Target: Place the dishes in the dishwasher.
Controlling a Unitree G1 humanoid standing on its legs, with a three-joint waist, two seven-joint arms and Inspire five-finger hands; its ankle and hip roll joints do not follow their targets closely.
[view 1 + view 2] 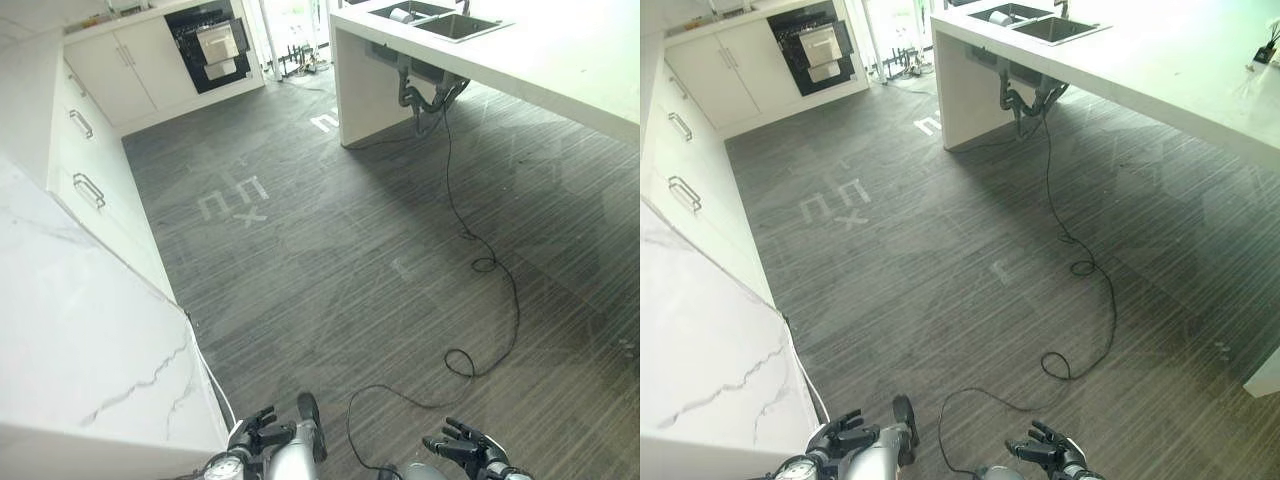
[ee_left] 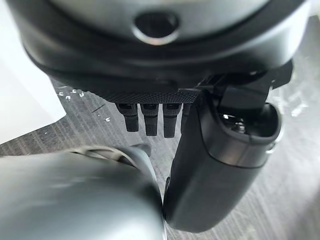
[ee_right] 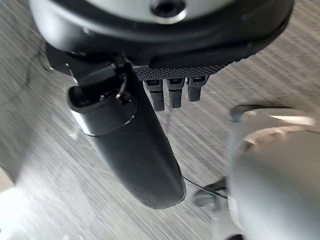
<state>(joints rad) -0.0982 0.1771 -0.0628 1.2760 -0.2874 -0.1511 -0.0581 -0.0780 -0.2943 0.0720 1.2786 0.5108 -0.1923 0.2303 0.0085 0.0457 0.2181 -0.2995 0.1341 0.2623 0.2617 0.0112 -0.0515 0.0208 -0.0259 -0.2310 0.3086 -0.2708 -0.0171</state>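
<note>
A: Left eye view, and the biggest thing going is the dark striped floor [image 1: 330, 270] — it runs the whole way between the two sides of the kitchen, with pale tape marks [image 1: 235, 198] stuck on it.

B: On the robot's left, the white marbled worktop [image 1: 70, 330], with a run of white drawers [image 1: 90, 150] past it and their metal handles. On the right, the long white island worktop [image 1: 540, 60].

A: And set in the island's far end, the sink [image 1: 440, 20] — there's something pale and round in its left basin [image 1: 402, 14], too small to tell what it is.

B: Where's the dishwasher?

A: Far back wall, well apart from the robot — the dishwasher [image 1: 212, 45] stands open, a dark opening with a silver rack or panel showing in it, white cupboard doors [image 1: 130, 65] just beside it.

B: And the hands?

A: Both low at the near edge, over the floor. Left hand [image 1: 258, 432] close to the marbled worktop's corner, fingers [image 2: 150, 117] straight and relaxed, holding nothing. Right hand [image 1: 462, 445] — fingers spread, nothing in it either.
</note>
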